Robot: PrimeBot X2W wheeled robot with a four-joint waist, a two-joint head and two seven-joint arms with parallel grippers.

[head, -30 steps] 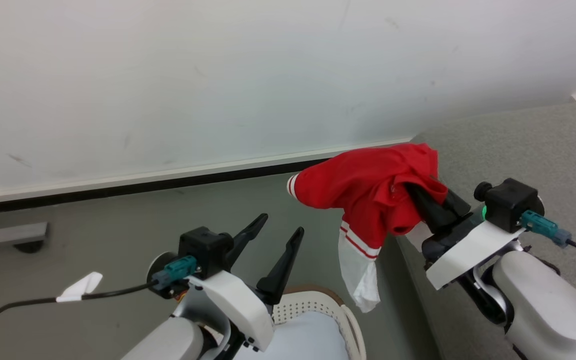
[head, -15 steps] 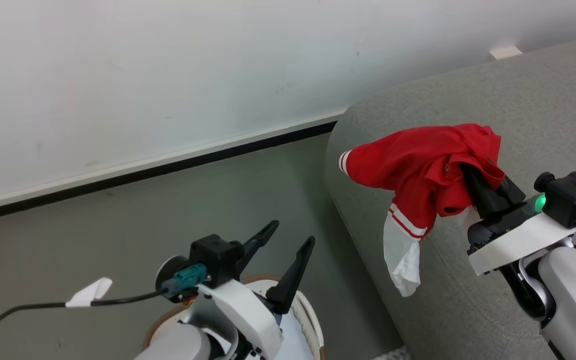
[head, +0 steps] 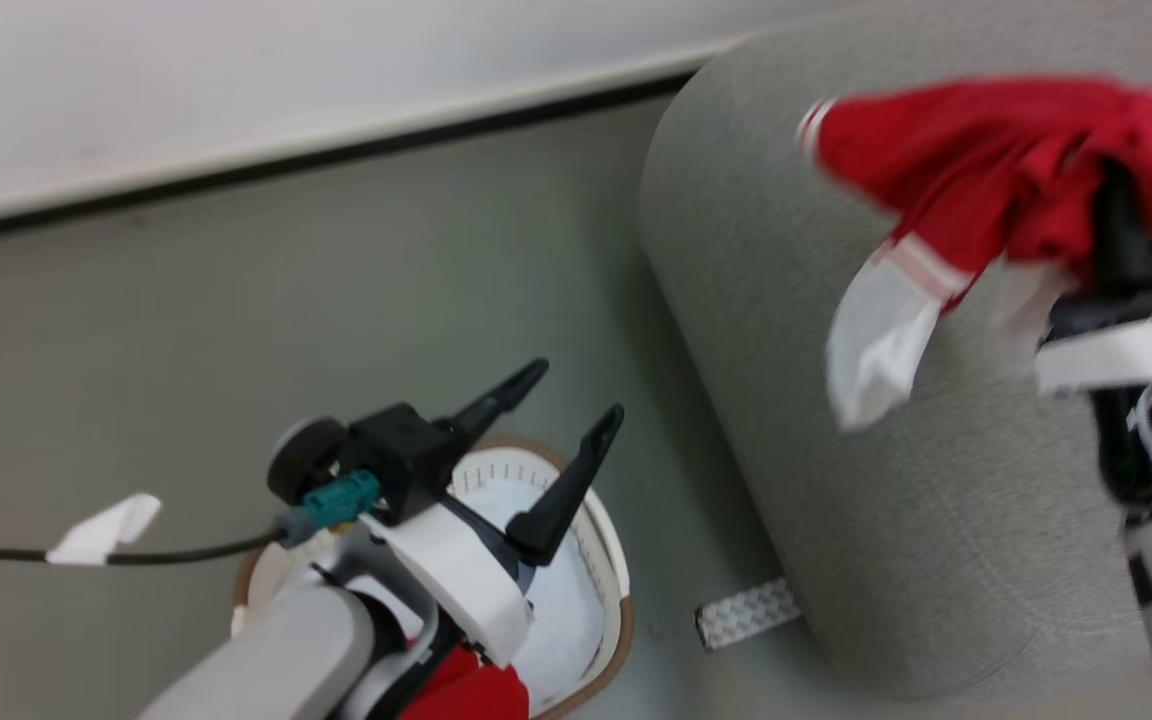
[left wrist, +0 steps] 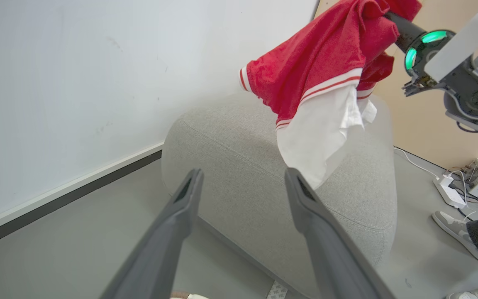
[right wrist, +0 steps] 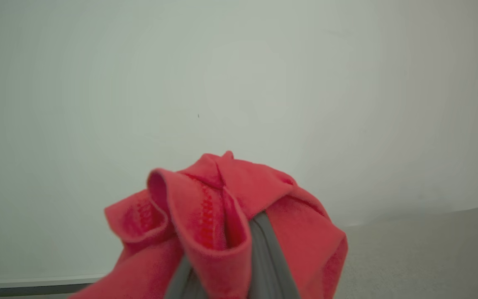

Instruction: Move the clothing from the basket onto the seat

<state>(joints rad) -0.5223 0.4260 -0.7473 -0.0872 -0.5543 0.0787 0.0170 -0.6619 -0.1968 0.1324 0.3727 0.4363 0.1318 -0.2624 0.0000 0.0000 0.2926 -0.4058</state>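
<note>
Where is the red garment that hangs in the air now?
In the head view the red garment is at the upper right, gripped by the right hand and hanging over the grey sofa, away from the basket at the bottom.

left gripper (head: 576,390) spread wide, right gripper (head: 1122,215) clamped

The oval cream plastic basket (head: 616,590) stands on the floor (head: 336,280), left of the grey fabric sofa (head: 886,520). The red white-striped garment (head: 986,170) hangs above the sofa.

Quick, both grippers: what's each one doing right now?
Left gripper: open, empty.
Right gripper: shut on the red clothing, above the seat.
</note>
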